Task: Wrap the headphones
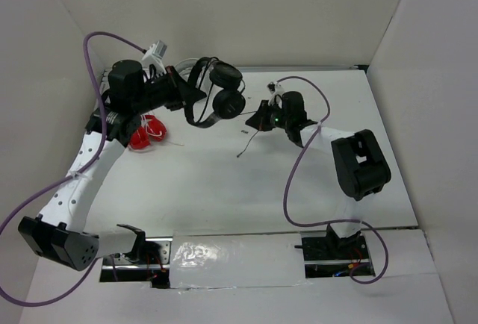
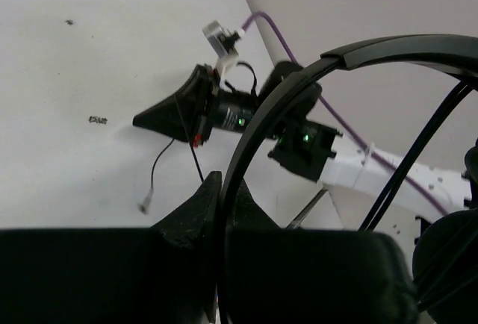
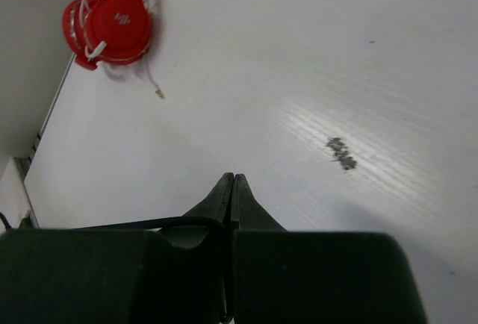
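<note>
White table [image 1: 224, 189], white walls [image 1: 224, 10]. My left gripper [image 2: 222, 189] pinches the headphones [image 1: 224, 92] by the headband [image 2: 388, 44], raised near the middle. My right gripper [image 3: 231, 189] is pressed onto the cord [image 1: 246, 143]. Risk: thin cord slips out under tension.

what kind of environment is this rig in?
Probably a lab test cell: white table boxed in by plain white panels, left arm and right arm bolted at its near edge, black headphones and red headphones as props.
</note>
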{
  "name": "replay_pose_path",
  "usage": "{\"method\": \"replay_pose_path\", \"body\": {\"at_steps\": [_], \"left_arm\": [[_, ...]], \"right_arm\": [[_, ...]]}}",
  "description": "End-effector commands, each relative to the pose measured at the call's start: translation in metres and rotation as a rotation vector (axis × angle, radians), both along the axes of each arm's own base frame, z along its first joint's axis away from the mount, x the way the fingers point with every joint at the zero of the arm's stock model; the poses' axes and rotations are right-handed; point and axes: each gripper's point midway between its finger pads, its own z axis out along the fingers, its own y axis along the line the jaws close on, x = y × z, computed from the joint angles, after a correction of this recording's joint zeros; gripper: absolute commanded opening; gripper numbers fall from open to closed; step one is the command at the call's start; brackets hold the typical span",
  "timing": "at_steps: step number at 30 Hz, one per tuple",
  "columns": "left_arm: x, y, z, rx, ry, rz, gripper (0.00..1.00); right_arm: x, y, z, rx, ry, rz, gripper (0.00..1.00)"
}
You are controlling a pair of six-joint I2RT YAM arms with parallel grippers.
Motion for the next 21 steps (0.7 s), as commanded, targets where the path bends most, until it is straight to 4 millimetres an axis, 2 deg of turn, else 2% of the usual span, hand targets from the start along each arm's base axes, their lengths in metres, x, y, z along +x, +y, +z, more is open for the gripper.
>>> {"method": "replay_pose_path", "body": {"at_steps": [1, 7, 10, 11, 12, 13, 14, 15, 16, 17, 18, 19, 20, 21], "left_arm": [[-0.044, -0.01, 0.052, -0.055, -0.21, -0.182, 0.0], [-0.052, -0.009, 0.025, 0.004, -0.209, -0.201, 0.0], [-0.051, -0.007, 0.004, 0.042, -0.179, -0.186, 0.0], [-0.051, -0.008, -0.009, 0.07, -0.181, -0.206, 0.0], [-0.051, -0.01, -0.016, 0.09, -0.183, -0.22, 0.0], [-0.051, -0.017, -0.029, 0.132, -0.189, -0.243, 0.0], [-0.05, -0.026, -0.058, 0.193, -0.152, -0.263, 0.0], [-0.048, -0.027, -0.062, 0.197, -0.14, -0.265, 0.0], [-0.05, -0.035, -0.081, 0.234, -0.127, -0.281, 0.0], [-0.05, -0.039, -0.093, 0.26, -0.112, -0.286, 0.0], [-0.049, -0.048, -0.11, 0.288, -0.084, -0.301, 0.0], [-0.046, -0.05, -0.12, 0.316, -0.056, -0.285, 0.0], [-0.037, -0.046, -0.132, 0.363, -0.026, -0.232, 0.0], [-0.03, -0.047, -0.151, 0.401, 0.028, -0.214, 0.0]], "right_arm": [[0.034, -0.049, -0.021, -0.086, 0.106, -0.186, 0.02], [0.073, -0.099, 0.008, -0.095, 0.072, -0.284, 0.02], [0.089, -0.116, 0.028, -0.096, 0.033, -0.318, 0.03], [0.098, -0.119, 0.046, -0.096, 0.001, -0.326, 0.03], [0.104, -0.123, 0.048, -0.103, 0.003, -0.338, 0.04], [0.104, -0.128, 0.048, -0.11, 0.022, -0.34, 0.04], [0.119, -0.127, 0.078, -0.097, -0.024, -0.332, 0.04], [0.116, -0.127, 0.066, -0.109, 0.013, -0.329, 0.04], [0.12, -0.127, 0.073, -0.112, 0.007, -0.325, 0.04], [0.13, -0.126, 0.099, -0.103, -0.038, -0.328, 0.04], [0.133, -0.129, 0.098, -0.112, -0.015, -0.34, 0.04], [0.136, -0.13, 0.107, -0.116, -0.026, -0.348, 0.04], [0.143, -0.133, 0.128, -0.116, -0.068, -0.362, 0.04], [0.143, -0.135, 0.131, -0.127, -0.057, -0.368, 0.03]]}}
